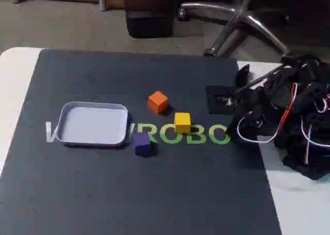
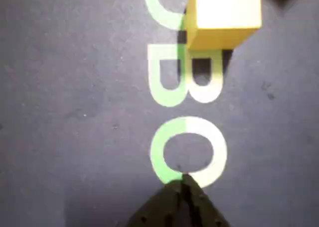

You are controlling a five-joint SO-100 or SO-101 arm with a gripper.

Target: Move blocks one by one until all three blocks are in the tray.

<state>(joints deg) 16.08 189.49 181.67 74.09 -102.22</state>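
Observation:
The white tray (image 1: 94, 123) lies empty at the left of the dark mat. Three blocks stand on the mat to its right in the fixed view: an orange block (image 1: 158, 102) farthest back, a yellow block (image 1: 182, 122) on the green lettering, and a purple block (image 1: 142, 143) just off the tray's near right corner. My gripper (image 1: 230, 132) is low over the mat's right side, to the right of the yellow block. In the wrist view the gripper (image 2: 184, 179) is shut and holds nothing, its tips meeting at the last green letter, with the yellow block (image 2: 223, 15) well ahead.
The black arm body with red and white wires (image 1: 299, 127) fills the right edge of the white table (image 1: 15, 75). A chair base (image 1: 242, 18) and dark furniture stand on the floor behind. Green lettering (image 1: 191, 135) runs across the mat.

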